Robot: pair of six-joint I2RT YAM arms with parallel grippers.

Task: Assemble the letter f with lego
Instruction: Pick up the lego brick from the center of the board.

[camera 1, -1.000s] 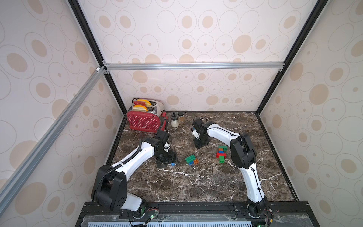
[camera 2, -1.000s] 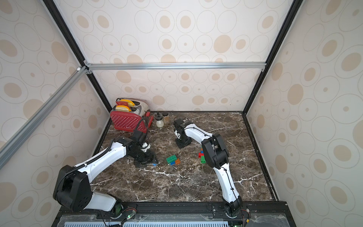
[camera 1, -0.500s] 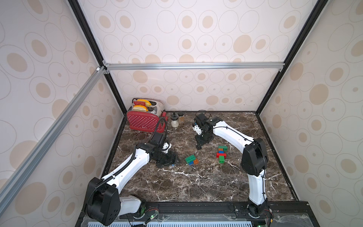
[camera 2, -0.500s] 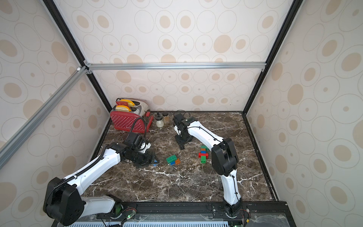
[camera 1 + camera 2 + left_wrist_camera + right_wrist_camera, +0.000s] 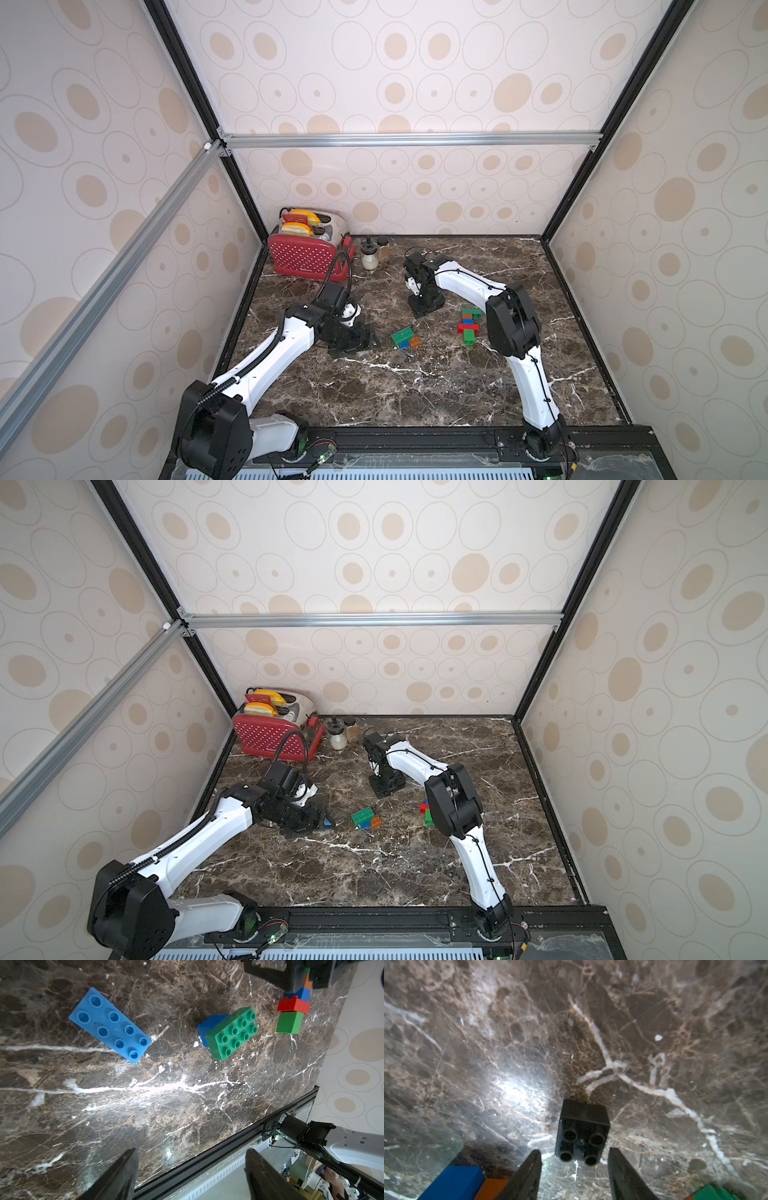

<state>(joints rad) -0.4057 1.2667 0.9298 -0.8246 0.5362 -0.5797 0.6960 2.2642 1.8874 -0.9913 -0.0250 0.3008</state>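
Note:
In the right wrist view a black square lego brick point(image 5: 582, 1132) rests on the marble with its studs facing the camera. My right gripper point(image 5: 574, 1152) is open around the brick's near end, with a gap on each side. In both top views that gripper point(image 5: 422, 309) points down at the table. A flat blue plate point(image 5: 110, 1025) lies by my open, empty left gripper point(image 5: 190, 1153) point(image 5: 365, 336). A green brick point(image 5: 402, 336) sits on a blue one beside an orange one point(image 5: 414, 341). A joined row of green, orange, blue and red bricks point(image 5: 468, 326) lies by the right arm's elbow.
A red dotted toaster point(image 5: 307, 257) stands in the back left corner, with two small jars point(image 5: 369, 257) beside it. Walls close the marble table point(image 5: 436, 386) on three sides, and a black rail point(image 5: 415, 436) runs along the front edge.
The right gripper's jaws have spread apart over the same spot. The right elbow swung outward and came back. The left arm shifted a little, its gripper still by the blue plate.

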